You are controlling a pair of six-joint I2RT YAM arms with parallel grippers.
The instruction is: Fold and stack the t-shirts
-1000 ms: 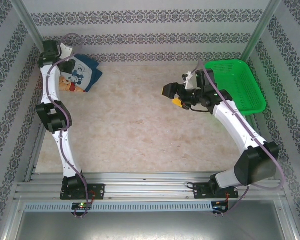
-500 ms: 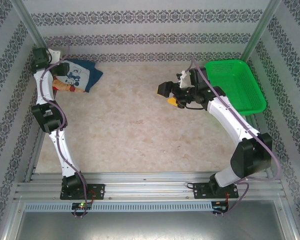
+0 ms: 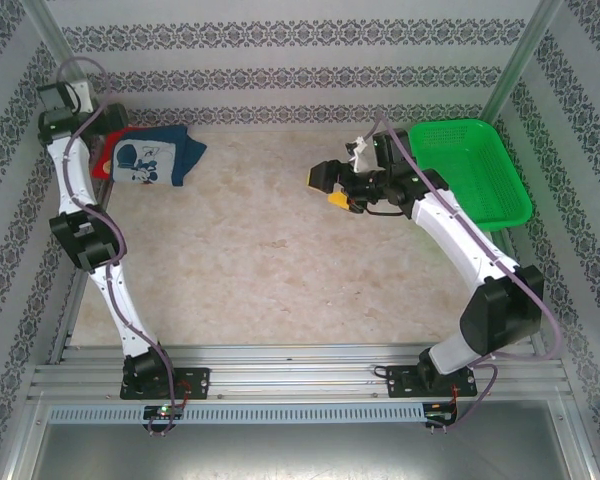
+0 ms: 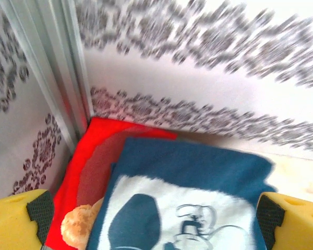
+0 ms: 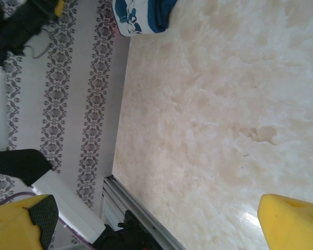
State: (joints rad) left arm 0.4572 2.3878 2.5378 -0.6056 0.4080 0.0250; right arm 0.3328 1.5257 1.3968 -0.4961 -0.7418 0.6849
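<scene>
Two cloth t-shirts lie stacked at the back of the marbled beige tabletop [image 3: 280, 250]. They are at the opposite end from the green plastic mesh basket [image 3: 480, 185], against the patterned wall and a metal corner post [image 4: 57, 88].

The dark navy blue shirt with the white cartoon-mouse print [image 3: 152, 158] [image 4: 198, 164] is on top. It covers most of the red shirt [image 3: 106, 163] [image 4: 91, 151], which shows as a strip along the side farthest from the basket. A tan scrap of the red shirt's print [image 4: 78, 226] peeks out, too partial to read as a figure. In the left wrist view the frame's lower edge cuts off the mouse print. In the right wrist view the stack [image 5: 141, 13] is clipped by the top edge.

The left gripper [image 4: 154, 221] hangs above the stack. Its yellow fingers [image 4: 15, 221] sit at the two far edges of the frame, spread wide, with nothing between them and clear of the cloth. From above, its fingers are hard to pick out against the wall.

The right gripper [image 3: 332, 188] [image 5: 156, 224] is just beside the basket on the side facing the shirts. It is over bare tabletop, its jaws wide apart and empty. Its fingertips are cropped by the bottom of the wrist picture.
</scene>
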